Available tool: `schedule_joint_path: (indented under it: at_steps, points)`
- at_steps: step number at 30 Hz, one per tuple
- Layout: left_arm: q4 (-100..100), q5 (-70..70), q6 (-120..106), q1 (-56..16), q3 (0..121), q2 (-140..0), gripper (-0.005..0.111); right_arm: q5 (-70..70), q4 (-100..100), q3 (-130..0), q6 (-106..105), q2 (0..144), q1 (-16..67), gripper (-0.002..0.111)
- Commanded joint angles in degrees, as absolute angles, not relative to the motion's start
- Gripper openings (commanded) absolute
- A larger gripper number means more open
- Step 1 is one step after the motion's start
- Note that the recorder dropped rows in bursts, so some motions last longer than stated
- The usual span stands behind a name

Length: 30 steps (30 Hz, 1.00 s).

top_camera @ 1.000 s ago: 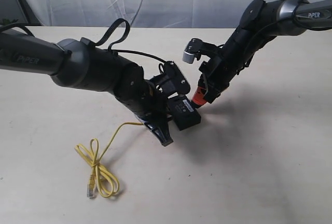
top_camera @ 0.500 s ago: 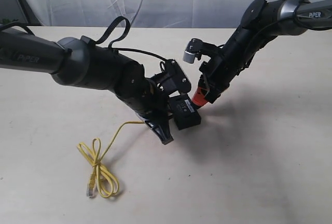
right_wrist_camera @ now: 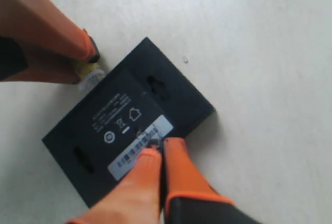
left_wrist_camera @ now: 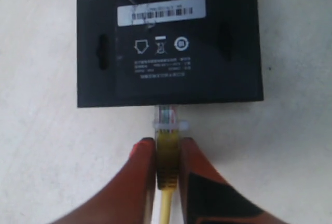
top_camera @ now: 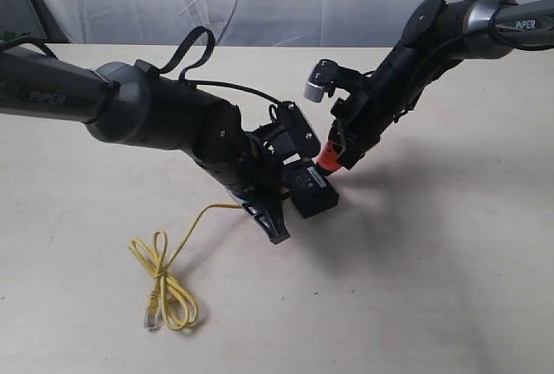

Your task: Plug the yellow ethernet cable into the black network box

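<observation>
The black network box (top_camera: 313, 192) lies flat on the table, label side up (left_wrist_camera: 168, 47). My left gripper (left_wrist_camera: 167, 154) is shut on the yellow boot of the yellow ethernet cable (top_camera: 164, 280). The clear plug (left_wrist_camera: 167, 123) meets the box's near side edge; how deep it sits in a port I cannot tell. The cable runs back to loose loops on the table, ending in a free plug (top_camera: 152, 318). My right gripper (right_wrist_camera: 160, 149) is shut and holds nothing. Its orange tips are over the white barcode label (right_wrist_camera: 140, 149) on the box (right_wrist_camera: 129, 115).
The tan table (top_camera: 433, 261) spreads around the box. A white curtain (top_camera: 286, 2) hangs behind the far edge. Both black arms lean in over the middle, the left arm (top_camera: 147, 114) low above the cable.
My right gripper has barely moved at the box's far edge. The left gripper and cable have barely moved.
</observation>
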<state>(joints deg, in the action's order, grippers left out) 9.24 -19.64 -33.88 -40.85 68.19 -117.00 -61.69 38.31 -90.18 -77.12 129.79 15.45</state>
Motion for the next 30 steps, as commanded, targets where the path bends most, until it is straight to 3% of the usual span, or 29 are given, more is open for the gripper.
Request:
schedule_joint_path:
  at_steps: [1,30]
  points:
    - [10.13,-21.92,-34.00,-41.23,68.82,-116.57,0.000,-61.44,38.24,-90.53,-76.22,129.51,15.32,-0.001]
    - [12.32,-23.14,-33.58,-41.22,68.82,-115.67,0.000,-60.88,36.85,-90.53,-71.97,129.51,15.32,-0.001]
